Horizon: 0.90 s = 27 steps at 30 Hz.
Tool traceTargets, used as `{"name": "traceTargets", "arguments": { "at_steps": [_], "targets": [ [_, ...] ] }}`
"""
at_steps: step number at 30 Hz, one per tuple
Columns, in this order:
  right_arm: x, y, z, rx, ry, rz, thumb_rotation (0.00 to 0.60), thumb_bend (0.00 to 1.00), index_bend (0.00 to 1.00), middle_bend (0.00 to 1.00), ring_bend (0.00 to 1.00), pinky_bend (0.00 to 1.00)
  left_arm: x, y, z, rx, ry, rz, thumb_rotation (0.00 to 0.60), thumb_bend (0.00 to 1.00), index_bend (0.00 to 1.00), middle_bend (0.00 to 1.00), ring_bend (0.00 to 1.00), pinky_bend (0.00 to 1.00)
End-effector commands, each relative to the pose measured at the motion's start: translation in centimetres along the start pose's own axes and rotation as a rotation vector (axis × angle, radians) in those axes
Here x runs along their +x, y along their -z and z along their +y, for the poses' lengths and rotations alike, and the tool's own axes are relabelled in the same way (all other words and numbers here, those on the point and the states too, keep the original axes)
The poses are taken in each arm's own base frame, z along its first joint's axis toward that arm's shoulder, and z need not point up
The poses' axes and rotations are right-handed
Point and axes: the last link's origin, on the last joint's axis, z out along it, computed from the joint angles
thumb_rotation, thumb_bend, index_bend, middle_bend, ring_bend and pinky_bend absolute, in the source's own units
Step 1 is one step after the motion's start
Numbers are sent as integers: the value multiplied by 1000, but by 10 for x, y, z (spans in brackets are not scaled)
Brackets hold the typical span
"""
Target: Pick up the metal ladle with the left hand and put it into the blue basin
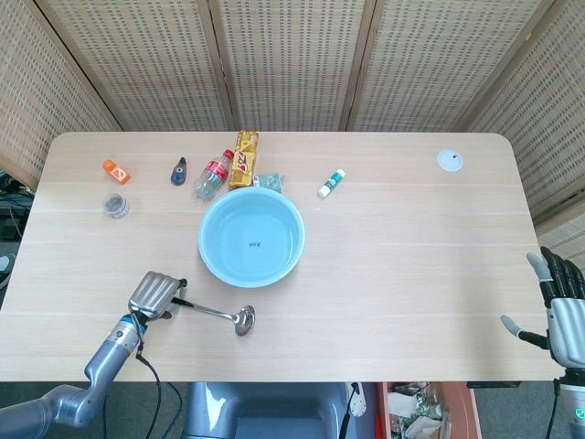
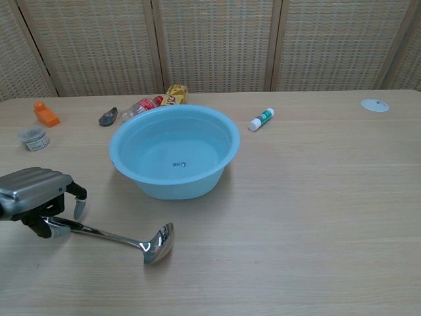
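Woven cane screens stand behind a pale wooden table (image 1: 393,247), and the blue basin (image 1: 250,237) sits left of its middle, with small bottles and packets along the basin's far side. The metal ladle (image 2: 115,236) lies flat on the table just in front of the basin, its bowl pointing toward the basin's right and its handle running out to the basin's left. The left hand (image 2: 36,197) is poised over the handle's end, back upward, fingers curled down around the handle; whether they have actually clamped it I cannot tell, since the ladle lies flat and unlifted. To do this step well, the fingers likely need to close fully on the handle near its end before any lift, as a thin, smooth handle may roll or slip. The right hand (image 1: 559,306) hangs well off to the basin's right at the table's edge, fingers spread and holding nothing.
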Motion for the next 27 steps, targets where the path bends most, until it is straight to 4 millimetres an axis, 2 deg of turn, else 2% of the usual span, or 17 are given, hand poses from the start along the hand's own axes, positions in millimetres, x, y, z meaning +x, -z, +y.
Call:
{"name": "traceTargets", "arguments": {
  "at_steps": [1,19,22,27],
  "targets": [
    [0,0,0,0,0,-1,600,0,0,0,0,0,-1,-2,0,4,0,-10,600,334,527,1000,932,994],
    [1,0,0,0,-7,-1,600,0,0,0,0,0,-5,-9,3,14,-8,-52,600,335,527,1000,931,994],
    [1,0,0,1,-9,-2,600,0,0,0,0,0,-5,-10,4,17,-8,-56,600,379,533,1000,931,994],
    [1,0,0,0,-15,-2,600,0,0,0,0,0,-1,-7,2,25,-5,-36,600,466,707,1000,931,994]
  ]
}}
